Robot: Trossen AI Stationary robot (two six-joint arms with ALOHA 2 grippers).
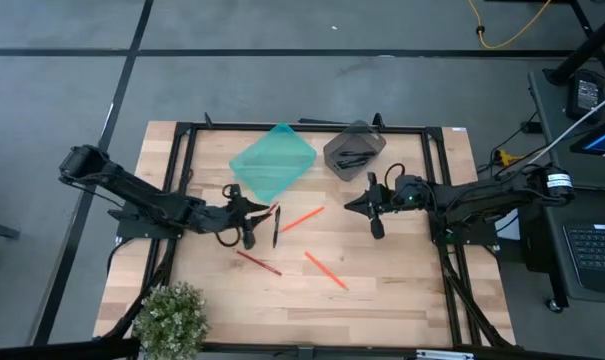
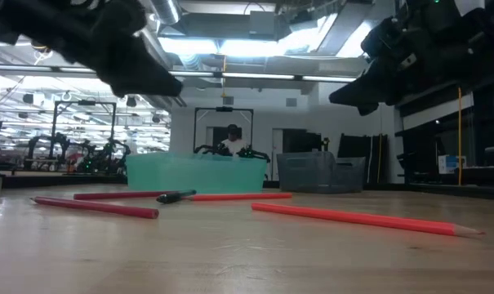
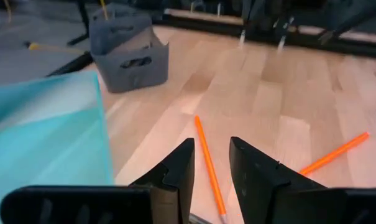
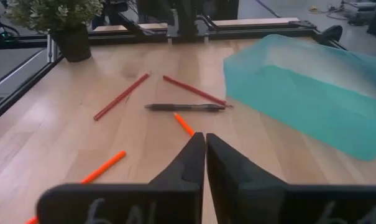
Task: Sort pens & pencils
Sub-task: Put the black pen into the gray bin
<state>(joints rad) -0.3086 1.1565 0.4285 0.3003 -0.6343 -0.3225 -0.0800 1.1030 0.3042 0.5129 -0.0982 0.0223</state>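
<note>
One black pen (image 1: 276, 225) lies on the table between the grippers, also showing in the right wrist view (image 4: 184, 107) and the low view (image 2: 175, 196). Two orange pencils (image 1: 302, 218) (image 1: 325, 270) and a red pencil (image 1: 258, 262) lie flat near it. A second red pencil (image 4: 194, 91) shows in the right wrist view. My left gripper (image 1: 250, 218) hangs open above the table beside the pen, with an orange pencil (image 3: 206, 162) ahead of its fingers. My right gripper (image 1: 368, 206) hovers shut and empty, right of the pencils. More dark pens lie in the grey bin (image 1: 354, 150).
A teal bin (image 1: 272, 160) and the grey bin stand at the far side of the table. A potted plant (image 1: 170, 318) sits at the near left corner. A black frame rail (image 1: 437, 180) runs round the table. Bare wood lies toward the near edge.
</note>
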